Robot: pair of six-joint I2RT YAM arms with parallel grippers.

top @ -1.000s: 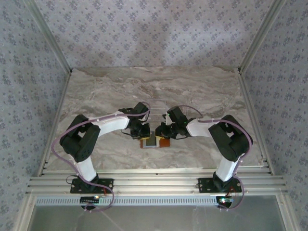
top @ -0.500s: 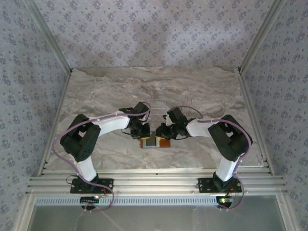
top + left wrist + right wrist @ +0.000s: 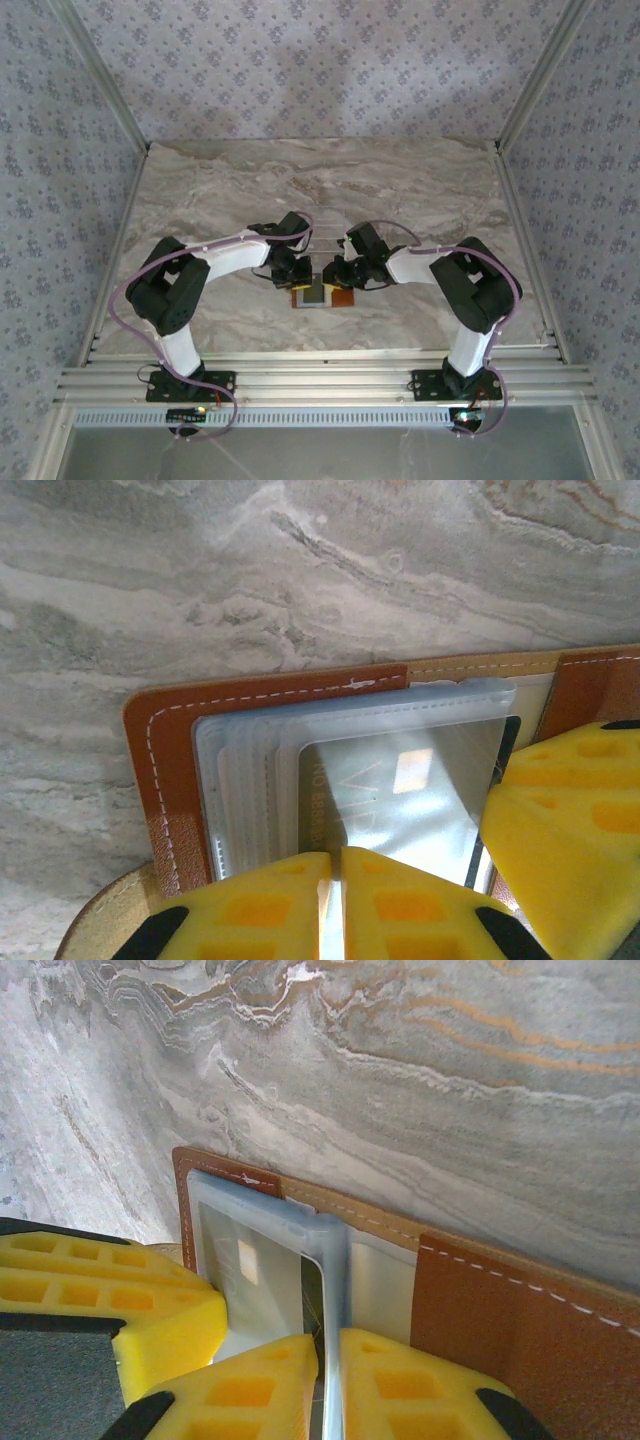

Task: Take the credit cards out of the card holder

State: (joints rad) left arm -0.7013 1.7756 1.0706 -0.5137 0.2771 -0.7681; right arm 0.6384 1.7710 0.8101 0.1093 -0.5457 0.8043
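Top external view: the card holder (image 3: 322, 296) lies open on the marble table (image 3: 400, 180), near the middle of its near edge. The left hand (image 3: 296, 278) is down at its left side and the right hand (image 3: 338, 278) at its right side, with the two wrists close together. Left wrist view: the card holder's brown leather (image 3: 170, 770) lies flat, carrying a fanned stack of clear sleeves (image 3: 250, 770). A silvery credit card (image 3: 400, 790) printed "VIP" lies under the top sleeve. The left hand (image 3: 335, 900) is clenched, its yellow pads meeting on the middle of the sleeves. Whether the card edge is also in the pinch cannot be told. A yellow finger (image 3: 570, 830) of the right hand lies just beside the stack on the right. Right wrist view: the right hand (image 3: 330, 1380) is clenched on one leaf of the clear sleeves (image 3: 333, 1250), held up on edge above the leather (image 3: 490, 1310). Step in hand, as judged: separating the sleeves to expose a card; no card is out yet. The next move calls for one hand to pin the holder while the other pinches the card alone and draws it along its sleeve opening.
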